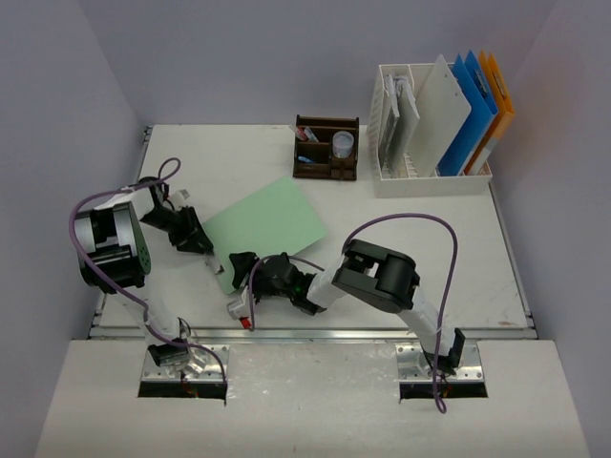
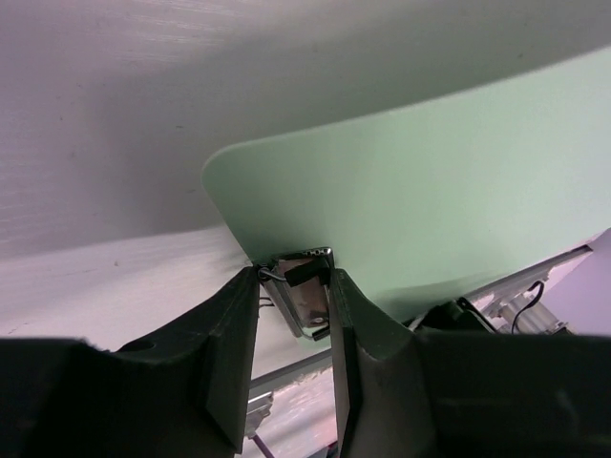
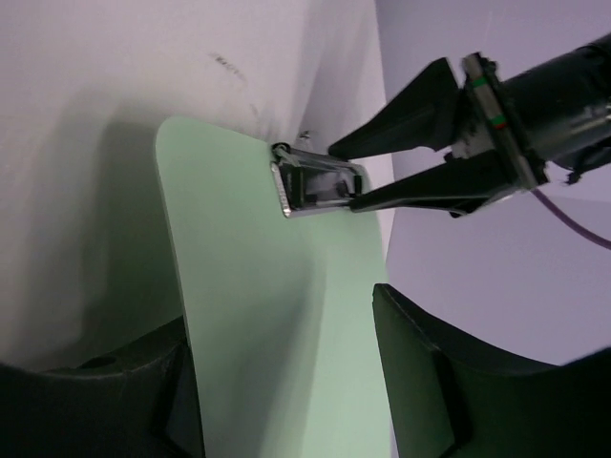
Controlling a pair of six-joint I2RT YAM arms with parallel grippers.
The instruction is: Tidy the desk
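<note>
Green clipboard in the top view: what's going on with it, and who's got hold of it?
The green clipboard sits mid-desk, and both arms are on it. The left gripper is shut on its metal clip. The right gripper is open, its jaws standing either side of the board's edge without clamping it. Whether the board is lifted off the surface I cannot tell. The white file rack and the pen organizer stand at the far edge, untouched.

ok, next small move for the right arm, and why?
Probably close the right pincer on the board. Its jaws stand open with the board's near end between them, while the left pincer is shut on the clip. A second grip should steady the board before any lift toward the rack.
</note>
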